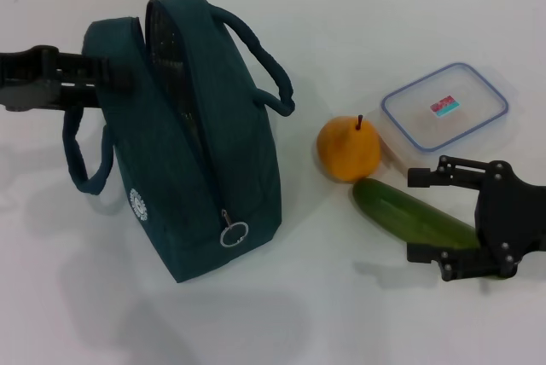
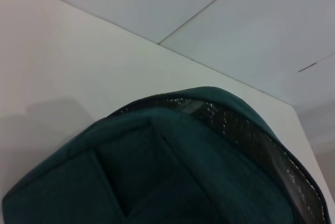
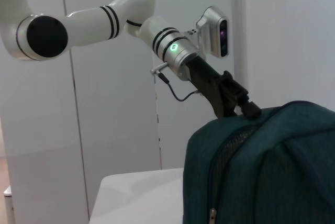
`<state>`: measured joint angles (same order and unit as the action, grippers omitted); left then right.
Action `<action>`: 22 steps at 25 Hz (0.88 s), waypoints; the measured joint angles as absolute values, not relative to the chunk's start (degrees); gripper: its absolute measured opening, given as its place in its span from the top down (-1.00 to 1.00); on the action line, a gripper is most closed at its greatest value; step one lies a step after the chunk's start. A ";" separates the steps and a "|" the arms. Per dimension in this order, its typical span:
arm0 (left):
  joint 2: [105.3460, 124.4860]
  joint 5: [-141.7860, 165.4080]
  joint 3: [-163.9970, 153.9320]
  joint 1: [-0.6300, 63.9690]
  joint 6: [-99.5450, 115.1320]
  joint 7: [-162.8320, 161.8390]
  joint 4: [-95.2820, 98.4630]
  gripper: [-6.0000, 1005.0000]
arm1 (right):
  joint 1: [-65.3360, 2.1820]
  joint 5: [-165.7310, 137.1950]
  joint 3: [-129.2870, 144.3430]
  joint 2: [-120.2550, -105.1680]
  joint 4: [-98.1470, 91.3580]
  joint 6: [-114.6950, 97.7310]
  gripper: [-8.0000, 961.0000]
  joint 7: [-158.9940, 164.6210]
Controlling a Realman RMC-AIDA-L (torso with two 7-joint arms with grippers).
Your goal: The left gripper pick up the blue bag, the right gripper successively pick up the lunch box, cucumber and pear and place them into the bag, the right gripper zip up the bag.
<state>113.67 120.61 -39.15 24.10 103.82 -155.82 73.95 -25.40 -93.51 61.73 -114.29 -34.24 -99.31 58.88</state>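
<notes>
The blue bag (image 1: 192, 135) stands upright on the counter (image 1: 358, 314), mouth unzipped, its top edge held in the left gripper's (image 1: 111, 75) closed jaws. The right gripper (image 1: 448, 216) hovers wide open over the cucumber (image 1: 409, 211), beside the pear (image 1: 348, 149); it should instead reach the lunch box (image 1: 445, 107) first, gripping squarely across the lid. The box's red-and-teal sticker and bag's white logo are unreadable

Pear (image 1: 348, 149) and cucumber (image 1: 414, 212) before lunch box (image 1: 445, 112)
</notes>
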 joint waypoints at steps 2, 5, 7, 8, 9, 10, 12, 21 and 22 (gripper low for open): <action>113.76 120.59 -39.14 24.00 103.85 -155.80 73.85 -0.43 | -25.40 -93.51 61.63 -114.16 -34.24 -99.31 -0.76 58.88; 113.78 120.69 -39.24 24.18 104.08 -155.29 73.38 -0.42 | -25.40 -93.51 61.54 -114.14 -34.24 -99.31 -0.76 58.66; 113.79 120.73 -39.52 24.26 104.10 -154.56 73.30 -0.41 | -25.40 -93.51 61.35 -114.14 -34.22 -99.30 -0.76 58.41; 113.79 120.74 -39.68 24.29 104.09 -154.32 73.29 -0.40 | -25.40 -93.51 61.26 -114.15 -34.22 -99.28 -0.76 58.33; 113.78 120.75 -39.93 24.34 104.09 -154.24 73.30 -0.31 | -25.38 -93.51 61.10 -114.18 -34.22 -99.26 -0.76 58.26; 113.78 120.76 -40.31 24.39 104.07 -154.18 73.30 -0.22 | -25.33 -93.51 60.95 -114.21 -34.21 -99.25 -0.76 58.22; 113.76 120.77 -41.34 24.51 104.03 -154.05 73.30 -0.03 | -25.21 -93.51 60.92 -114.22 -34.20 -99.24 -0.76 58.18; 113.74 120.97 -44.90 24.70 103.97 -152.93 73.37 0.86 | -24.74 -93.52 60.82 -114.52 -34.15 -99.14 -0.76 57.54; 113.74 120.98 -44.91 24.71 103.97 -152.87 73.38 0.86 | -24.68 -93.52 60.82 -114.57 -34.13 -99.14 -0.76 57.54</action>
<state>113.74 120.98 -44.91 24.71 103.97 -152.87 73.38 -24.68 -93.52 60.82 -114.57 -34.13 -99.14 57.54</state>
